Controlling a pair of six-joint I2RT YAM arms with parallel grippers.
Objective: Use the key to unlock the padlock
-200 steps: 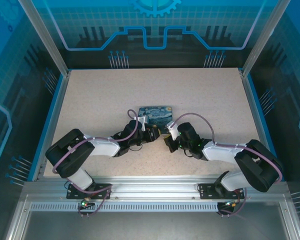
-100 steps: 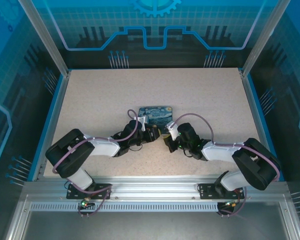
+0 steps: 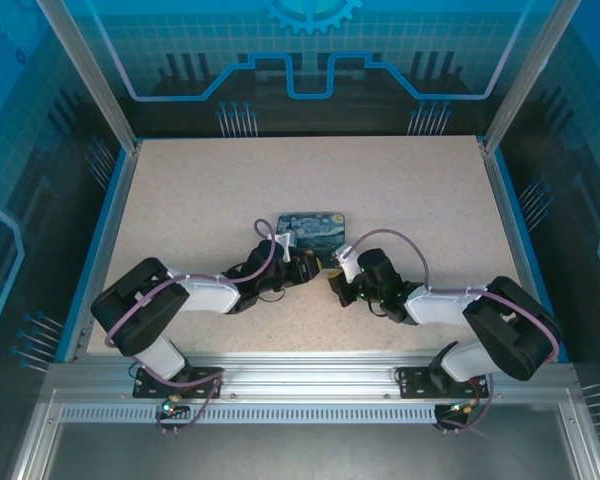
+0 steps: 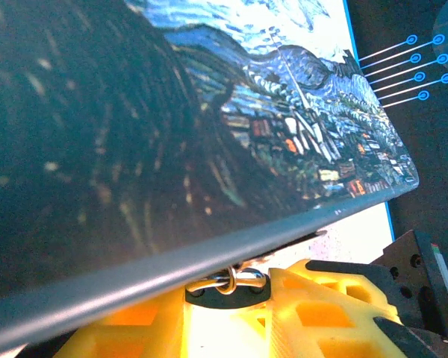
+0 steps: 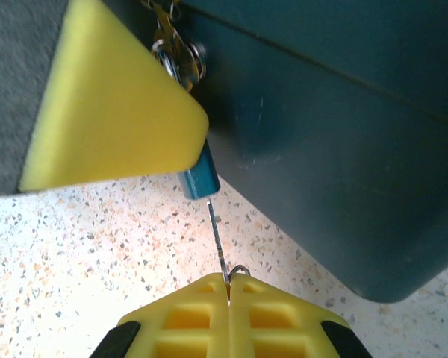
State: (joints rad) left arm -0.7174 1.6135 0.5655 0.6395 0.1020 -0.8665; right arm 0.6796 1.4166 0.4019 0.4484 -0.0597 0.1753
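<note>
The padlock's small bluish body (image 5: 198,179) pokes out from under a yellow finger (image 5: 104,112) of my left gripper, hard against the dark side of the starry-night tin (image 5: 321,134). The thin grey key (image 5: 216,239) runs from the body's lower end down into my right gripper (image 5: 228,287), which is shut on it. In the left wrist view the silvery shackle (image 4: 228,282) hooks through a ring under the tin's painted lid (image 4: 209,112), and my left gripper (image 4: 228,302) is part open around the padlock. From above, both grippers (image 3: 320,268) meet at the tin's front edge.
The tin (image 3: 315,227) lies mid-table on the speckled top (image 3: 400,190). Blue rails (image 3: 95,250) and metal posts border the table. Bare surface lies on all sides of the tin.
The right wrist has hardly moved. The left arm and the tin have not moved.
</note>
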